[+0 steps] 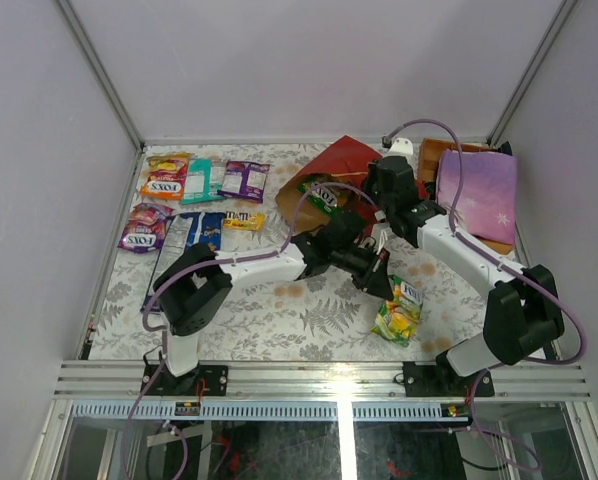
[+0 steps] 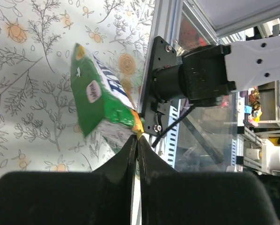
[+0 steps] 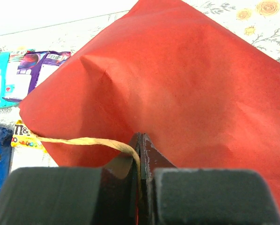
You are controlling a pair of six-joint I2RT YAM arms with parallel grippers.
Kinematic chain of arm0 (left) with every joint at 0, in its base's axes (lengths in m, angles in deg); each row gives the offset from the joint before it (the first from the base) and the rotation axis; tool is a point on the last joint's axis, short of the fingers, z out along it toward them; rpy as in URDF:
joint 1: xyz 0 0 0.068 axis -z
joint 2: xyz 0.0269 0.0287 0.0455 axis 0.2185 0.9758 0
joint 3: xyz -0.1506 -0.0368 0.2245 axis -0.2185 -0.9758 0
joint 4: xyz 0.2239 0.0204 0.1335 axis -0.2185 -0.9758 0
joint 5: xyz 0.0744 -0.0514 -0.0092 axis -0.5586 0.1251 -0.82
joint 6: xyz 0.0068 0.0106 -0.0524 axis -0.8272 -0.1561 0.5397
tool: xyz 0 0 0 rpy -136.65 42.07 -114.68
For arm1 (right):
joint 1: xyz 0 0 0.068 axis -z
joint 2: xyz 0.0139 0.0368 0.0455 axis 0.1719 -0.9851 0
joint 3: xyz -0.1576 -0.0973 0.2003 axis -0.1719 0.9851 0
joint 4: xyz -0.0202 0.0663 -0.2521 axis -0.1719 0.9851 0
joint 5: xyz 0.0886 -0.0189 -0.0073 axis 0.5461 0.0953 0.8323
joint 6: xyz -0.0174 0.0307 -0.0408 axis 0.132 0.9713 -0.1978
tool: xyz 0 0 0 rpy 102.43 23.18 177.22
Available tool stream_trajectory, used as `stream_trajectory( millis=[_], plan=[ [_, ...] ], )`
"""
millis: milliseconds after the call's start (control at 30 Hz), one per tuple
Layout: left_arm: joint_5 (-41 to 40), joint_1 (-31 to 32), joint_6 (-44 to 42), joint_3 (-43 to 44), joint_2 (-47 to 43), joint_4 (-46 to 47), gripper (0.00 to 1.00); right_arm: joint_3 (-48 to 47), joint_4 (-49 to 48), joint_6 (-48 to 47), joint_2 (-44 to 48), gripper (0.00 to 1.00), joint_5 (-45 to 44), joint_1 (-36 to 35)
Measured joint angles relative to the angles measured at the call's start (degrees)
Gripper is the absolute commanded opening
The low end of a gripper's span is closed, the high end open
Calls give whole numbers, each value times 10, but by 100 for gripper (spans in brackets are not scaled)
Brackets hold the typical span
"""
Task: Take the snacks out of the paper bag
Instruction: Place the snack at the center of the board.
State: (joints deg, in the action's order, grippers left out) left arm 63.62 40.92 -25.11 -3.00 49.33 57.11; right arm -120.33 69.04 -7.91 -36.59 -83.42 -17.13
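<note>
The paper bag [image 1: 331, 168], red outside and brown inside, lies at the back centre with its mouth facing front-left. A green packet [image 1: 324, 195] shows in the mouth. My right gripper [image 1: 373, 203] is shut on the bag's rim and thin loop handle [image 3: 79, 140]. The red wall [image 3: 187, 79] fills the right wrist view beyond the gripper [image 3: 140, 139]. My left gripper [image 1: 381, 284] is shut on the corner of a green and yellow packet [image 1: 399, 311]. In the left wrist view this packet [image 2: 100, 98] hangs from the gripper [image 2: 137, 139], close over the table.
Snacks lie at the back left: orange FOX'S [image 1: 166, 177], teal pack [image 1: 200, 180], purple pack [image 1: 245, 180], purple FOX'S [image 1: 144, 228], blue packs [image 1: 184, 238], yellow M&M's [image 1: 243, 221]. A lilac snowflake bag [image 1: 476, 188] lies at the back right. Walls enclose the table.
</note>
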Motion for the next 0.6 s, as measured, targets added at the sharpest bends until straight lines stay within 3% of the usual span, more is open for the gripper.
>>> stream_trajectory(
  millis=[67, 100, 233, 300, 333, 600],
  plan=[
    [-13, 6, 0, -2, 14, 19, 0, 0, 0, -3, 3, 0, -1, 0],
    [-28, 7, -2, -4, 20, 26, 5, 0, 1, -5, 4, 0, -2, 0],
    [-113, 7, -21, -22, 45, 32, 54, 1, 3, -11, 4, 0, -12, 1],
    [-155, 8, -37, -29, 58, 33, 73, 3, 6, -12, 4, 0, -13, 2],
    [-177, 9, -40, -35, 61, 33, 97, 4, 8, -12, 4, 0, -13, 2],
    [-318, 7, -15, -100, 25, 16, 99, 5, 5, -12, 4, 0, -12, 2]
  ],
)
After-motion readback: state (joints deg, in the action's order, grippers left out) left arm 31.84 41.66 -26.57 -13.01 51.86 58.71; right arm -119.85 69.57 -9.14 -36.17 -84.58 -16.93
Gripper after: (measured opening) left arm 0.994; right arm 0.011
